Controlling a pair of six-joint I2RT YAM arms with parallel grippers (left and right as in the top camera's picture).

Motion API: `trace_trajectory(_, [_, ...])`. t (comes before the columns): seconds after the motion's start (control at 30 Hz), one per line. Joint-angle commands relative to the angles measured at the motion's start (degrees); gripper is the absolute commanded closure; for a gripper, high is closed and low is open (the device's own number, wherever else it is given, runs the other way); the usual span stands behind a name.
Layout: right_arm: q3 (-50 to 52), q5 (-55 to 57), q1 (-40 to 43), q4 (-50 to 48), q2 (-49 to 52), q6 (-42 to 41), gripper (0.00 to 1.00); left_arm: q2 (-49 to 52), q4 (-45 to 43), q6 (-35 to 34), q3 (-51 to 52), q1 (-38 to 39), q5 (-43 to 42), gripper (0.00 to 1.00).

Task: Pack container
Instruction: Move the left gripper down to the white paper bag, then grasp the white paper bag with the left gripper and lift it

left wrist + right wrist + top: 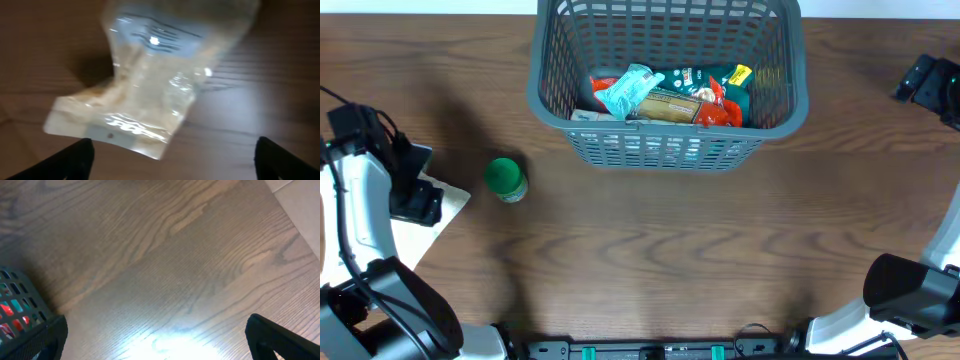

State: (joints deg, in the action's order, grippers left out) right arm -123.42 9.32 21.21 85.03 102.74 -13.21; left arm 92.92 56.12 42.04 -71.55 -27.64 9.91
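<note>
The container is a dark grey slotted basket at the top middle of the table, holding several snack packets in red, teal and tan. Its corner shows in the right wrist view. A clear plastic bag lies on the wood just ahead of my left gripper, which is open and empty above it. In the overhead view the bag shows at the left edge beside the left gripper. My right gripper is open and empty over bare wood; it shows at the far right overhead.
A small jar with a green lid stands on the table left of the container. The arm bases sit at the front left and front right.
</note>
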Motion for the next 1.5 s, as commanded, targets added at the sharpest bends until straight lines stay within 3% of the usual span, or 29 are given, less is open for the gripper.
trace_trajectory(0.0, [0.0,0.72,0.35,0.04,0.02,-0.46,0.01,1.16,-1.44,5.31,-0.02,-2.6,3.02,0.06])
trace_trajectory(0.07, [0.0,0.72,0.35,0.04,0.02,-0.46,0.01,1.6,-2.82,5.29,-0.02,-4.48,2.75,0.01])
trace_trajectory(0.4, [0.0,0.72,0.35,0.04,0.02,-0.46,0.01,6.14,-6.49,9.73,-0.02,-11.13,-3.96,0.01])
trace_trajectory(0.97, [0.0,0.72,0.35,0.04,0.02,-0.46,0.01,13.92,-11.78,25.92,-0.02,-10.19,-6.78,0.05])
trace_trajectory(1.47, [0.0,0.72,0.35,0.04,0.02,-0.44,0.01,13.92,-13.66,25.92,-0.04,-4.37,-4.28,0.05])
